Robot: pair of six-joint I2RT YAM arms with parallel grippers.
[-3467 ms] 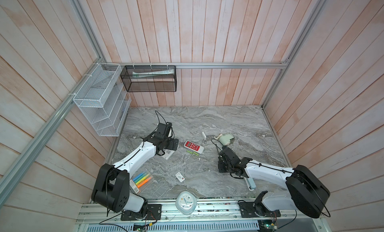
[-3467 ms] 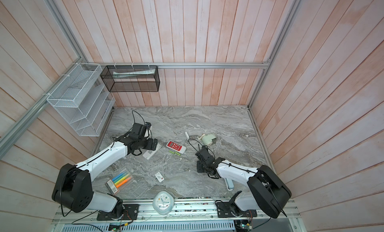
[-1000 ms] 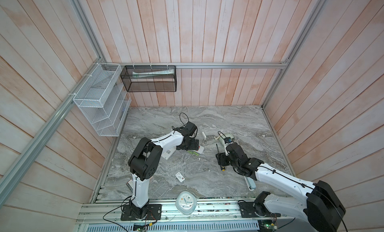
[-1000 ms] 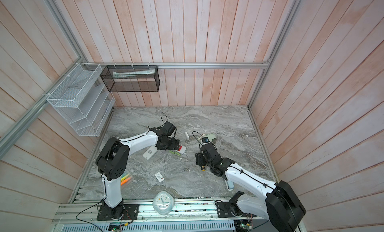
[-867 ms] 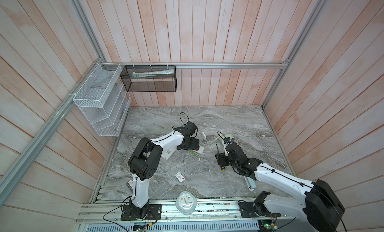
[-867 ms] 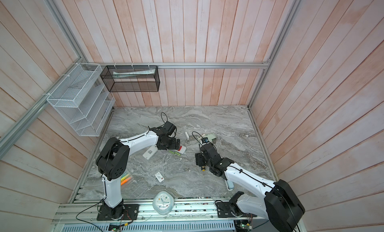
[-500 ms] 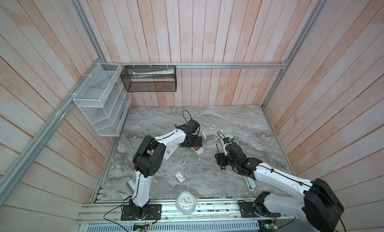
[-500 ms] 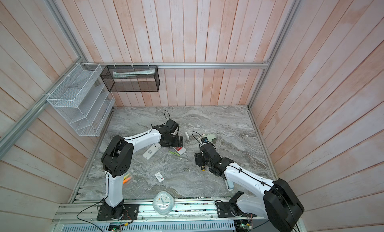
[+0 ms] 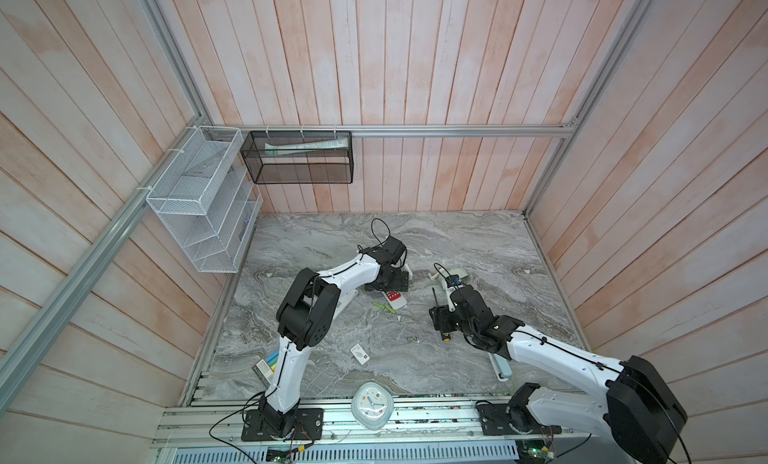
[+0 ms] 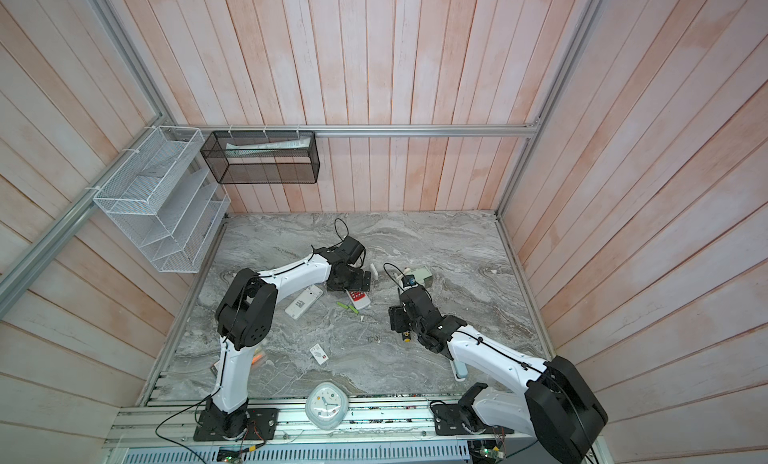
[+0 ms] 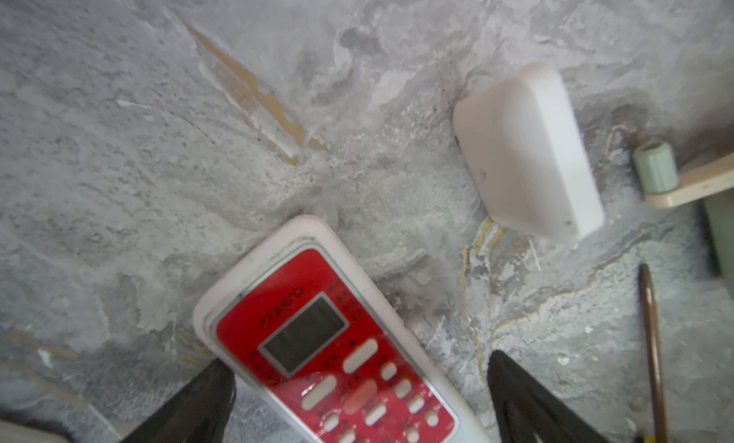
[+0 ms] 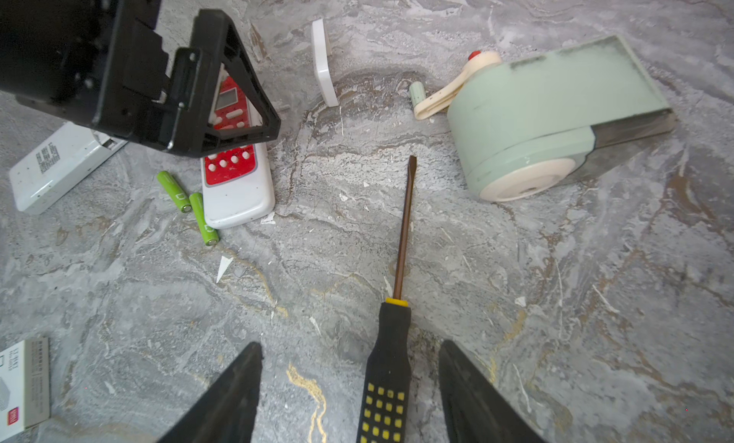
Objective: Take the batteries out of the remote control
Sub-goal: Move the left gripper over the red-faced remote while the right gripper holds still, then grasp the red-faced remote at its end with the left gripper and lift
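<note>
The remote control, white with a red face, lies face up on the marble table. My left gripper is open and straddles its display end, and its fingers stand clear of the sides. Both top views show it there. Two lime green batteries lie loose on the table beside the remote's other end. My right gripper is open low over the table. A black-and-yellow screwdriver lies between its fingers, untouched.
A white cover piece lies beyond the remote. A pale green crank device sits past the screwdriver tip. A second white remote lies face down to the left. A small box, a marker pack and a clock are near the front.
My left gripper has swung right from beside the white remote to over the red remote, still open. The right arm rose slightly at first and has held still for the last second.
</note>
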